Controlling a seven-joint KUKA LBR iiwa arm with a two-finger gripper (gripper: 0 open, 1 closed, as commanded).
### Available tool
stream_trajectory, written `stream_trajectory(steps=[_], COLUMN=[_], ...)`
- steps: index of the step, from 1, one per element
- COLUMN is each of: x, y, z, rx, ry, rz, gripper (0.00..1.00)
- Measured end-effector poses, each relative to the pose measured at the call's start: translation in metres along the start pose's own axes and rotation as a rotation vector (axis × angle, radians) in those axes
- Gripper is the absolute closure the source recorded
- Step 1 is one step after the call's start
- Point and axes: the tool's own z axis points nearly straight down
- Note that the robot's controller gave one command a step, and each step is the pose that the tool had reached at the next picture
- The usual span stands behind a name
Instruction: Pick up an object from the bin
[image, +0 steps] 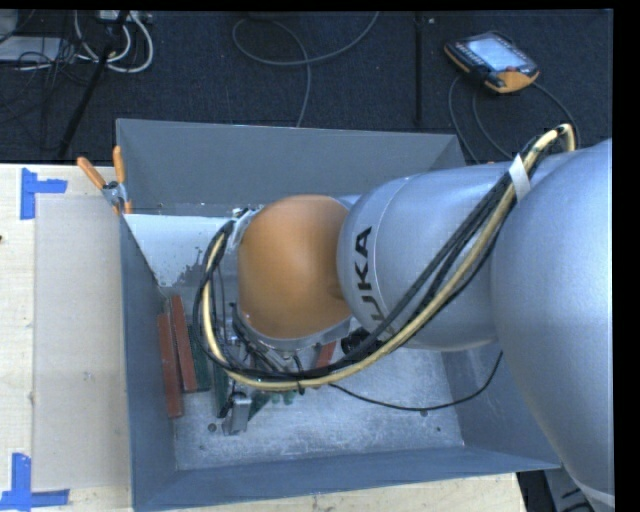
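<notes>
From my seat I judge the pick as not yet done: nothing hangs clear of the bin (300, 165), and I see no object lifted off its floor. The arm (470, 260) is reaching deep into the bin from the right. Its orange cover (290, 265) and the loop of cables (212, 300) hide most of what lies under the wrist. The claw (236, 412) is low, at or just above the floor in the bin's near-left part. I cannot tell whether it is wide, narrow or holding something, since the wrist blocks my line to it. The nearest things are two long reddish-brown strips (175, 355) lying side by side along the left wall. A dark green piece (204, 372) lies between them and the claw, just beside the claw's left. More green shows at the claw's right, under the cables, too hidden for me to name. I take the green piece as the likeliest target, though that is my guess. What is left, as I read it, is a confirmed grasp and the lift out.
</notes>
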Motion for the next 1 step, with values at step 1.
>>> stream_trajectory(steps=[1], x=[-0.0021], y=[-0.0008], z=[-0.0036], rx=[-0.002], ry=[-0.007], rz=[0.004], gripper=[0.00])
